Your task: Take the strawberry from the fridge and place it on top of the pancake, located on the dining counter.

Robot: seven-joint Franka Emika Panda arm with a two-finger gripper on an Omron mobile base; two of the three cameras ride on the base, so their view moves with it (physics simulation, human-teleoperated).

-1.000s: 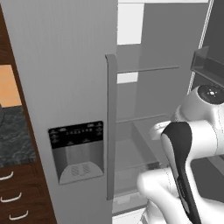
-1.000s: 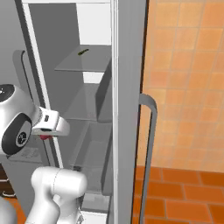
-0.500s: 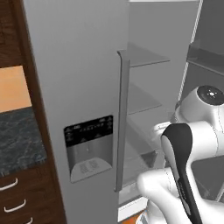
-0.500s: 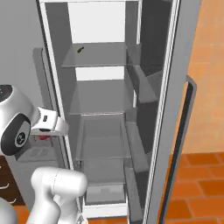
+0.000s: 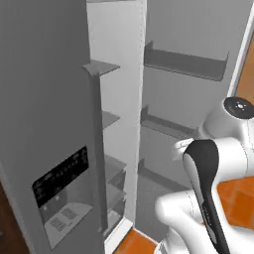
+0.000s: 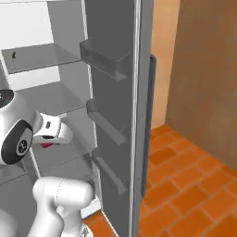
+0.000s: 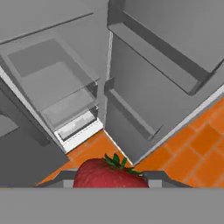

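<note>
The tall grey fridge (image 5: 44, 114) stands with its right door (image 6: 115, 88) swung open; the black dispenser panel (image 5: 62, 176) is on the closed left door. The strawberry (image 7: 109, 174), bright red with a green top, sits between my fingertips at the bottom of the hand view. My gripper (image 7: 110, 180) is shut on it, outside the fridge and above the floor in front of the open compartment. From the right base camera a bit of the strawberry (image 6: 46, 145) shows red under the white hand. The pancake and the dining counter are out of view.
The open door carries several protruding shelves (image 6: 104, 58) close to my arm's right. Glass shelves and a drawer (image 7: 57, 87) fill the compartment. Orange tiled floor (image 6: 190, 185) lies to the right, bounded by a brown wooden wall (image 6: 208, 78).
The whole picture has shifted in both base views, so the base has moved and turned; the fridge now sits further left. The strawberry stays in the gripper.
</note>
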